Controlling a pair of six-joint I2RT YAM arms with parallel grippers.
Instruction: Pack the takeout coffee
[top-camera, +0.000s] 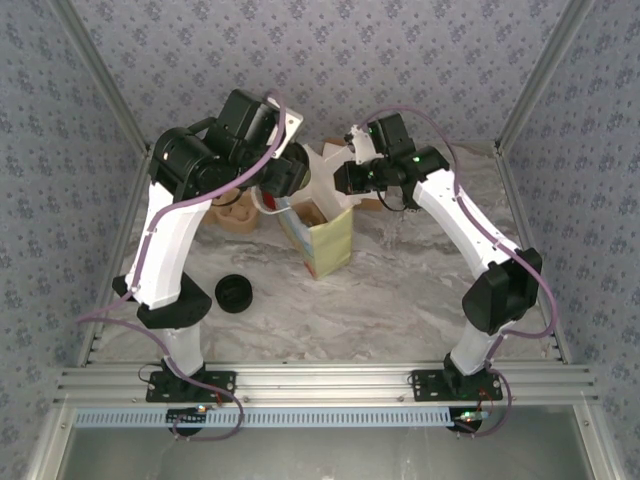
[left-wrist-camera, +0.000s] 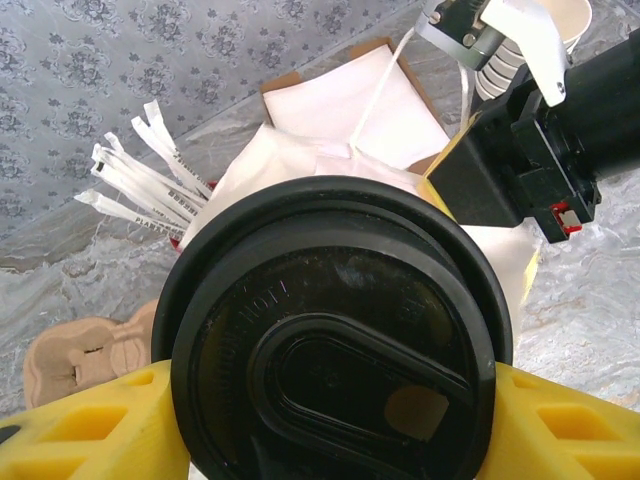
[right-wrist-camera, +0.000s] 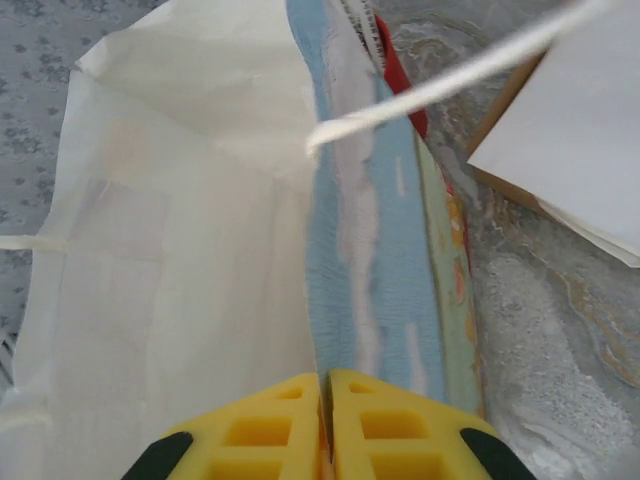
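Note:
The takeout coffee (left-wrist-camera: 330, 330) faces the left wrist camera with its round black lid. My left gripper (left-wrist-camera: 330, 405) is shut on it, one yellow finger (left-wrist-camera: 90, 425) on each side of the cup. In the top view this gripper (top-camera: 283, 185) hangs over the open mouth of the paper bag (top-camera: 330, 245), and the cup itself is hidden under the wrist. My right gripper (right-wrist-camera: 327, 385) is shut on the bag's side wall (right-wrist-camera: 365, 260) at the rim, holding the white inside (right-wrist-camera: 180, 250) open. It stands at the bag's far right edge (top-camera: 342, 180).
A lone black lid (top-camera: 234, 293) lies on the marble table near the left arm. A brown pulp cup carrier (top-camera: 235, 215) sits behind it. Wrapped stirrers (left-wrist-camera: 140, 180), a cardboard box of napkins (left-wrist-camera: 340, 90) and stacked cups (left-wrist-camera: 565, 20) stand behind the bag.

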